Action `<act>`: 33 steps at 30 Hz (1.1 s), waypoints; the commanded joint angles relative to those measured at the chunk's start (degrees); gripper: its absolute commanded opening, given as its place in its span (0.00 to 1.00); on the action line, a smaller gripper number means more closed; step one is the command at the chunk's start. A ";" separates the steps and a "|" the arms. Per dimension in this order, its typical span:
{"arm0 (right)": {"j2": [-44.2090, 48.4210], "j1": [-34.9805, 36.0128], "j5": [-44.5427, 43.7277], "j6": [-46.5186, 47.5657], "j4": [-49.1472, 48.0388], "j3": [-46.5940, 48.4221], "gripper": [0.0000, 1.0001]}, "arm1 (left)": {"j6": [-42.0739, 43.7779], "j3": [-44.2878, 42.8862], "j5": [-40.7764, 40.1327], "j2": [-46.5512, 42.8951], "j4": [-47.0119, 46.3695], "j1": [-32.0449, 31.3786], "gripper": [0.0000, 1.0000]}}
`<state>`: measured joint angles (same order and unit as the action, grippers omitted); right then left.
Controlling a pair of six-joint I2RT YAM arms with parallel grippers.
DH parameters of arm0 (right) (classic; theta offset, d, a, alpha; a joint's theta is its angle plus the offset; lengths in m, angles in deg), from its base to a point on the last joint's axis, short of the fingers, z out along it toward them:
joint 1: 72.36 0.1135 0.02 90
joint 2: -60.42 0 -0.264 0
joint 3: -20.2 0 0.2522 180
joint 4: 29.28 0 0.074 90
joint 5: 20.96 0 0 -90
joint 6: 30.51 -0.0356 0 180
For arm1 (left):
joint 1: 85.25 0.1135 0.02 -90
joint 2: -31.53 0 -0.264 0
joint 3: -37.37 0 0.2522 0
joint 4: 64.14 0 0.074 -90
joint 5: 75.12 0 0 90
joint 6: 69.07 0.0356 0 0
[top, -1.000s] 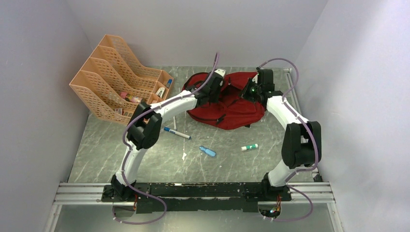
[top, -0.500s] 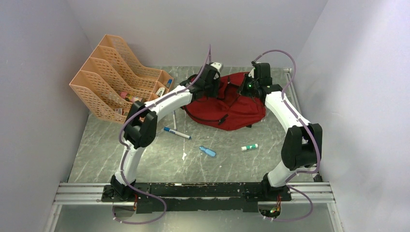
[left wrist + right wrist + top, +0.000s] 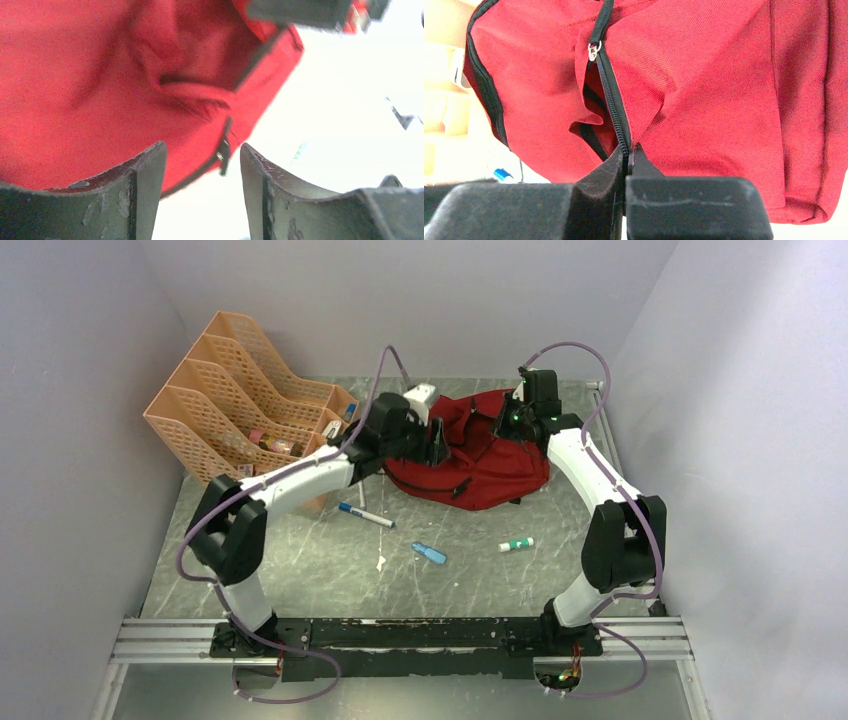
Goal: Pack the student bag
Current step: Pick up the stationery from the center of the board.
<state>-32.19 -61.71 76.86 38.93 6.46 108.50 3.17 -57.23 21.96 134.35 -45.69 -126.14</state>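
left arm: elbow has swung out to the left since a second ago.
left gripper: fingers spread, at the bag's left edge.
right gripper: pinching the zipper edge; only its wrist view shows this.
student bag: far centre of table.

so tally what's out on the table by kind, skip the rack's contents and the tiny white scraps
bag: 1
rack: 1
pen: 2
blue tube: 1
green tube: 1
total: 6
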 commanded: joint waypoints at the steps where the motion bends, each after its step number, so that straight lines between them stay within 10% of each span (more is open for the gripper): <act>1: 1.38 0.07 1.29 -0.69 -0.27 0.47 0.00 | -3.18 12.99 10.48 -4.70 -16.61 -3.23 0.60; 17: 2.93 0.07 0.73 -0.52 -0.22 -1.42 0.00 | 5.48 26.33 11.07 2.08 -47.14 -19.56 0.62; 33: 3.39 0.00 0.84 0.07 -1.09 -3.03 0.00 | 17.03 21.03 8.88 13.60 -51.74 -22.53 0.71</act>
<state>-31.25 -61.73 77.20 38.78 5.65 106.42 16.26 -33.67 32.36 146.90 -93.52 -147.99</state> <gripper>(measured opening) 0.014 0.706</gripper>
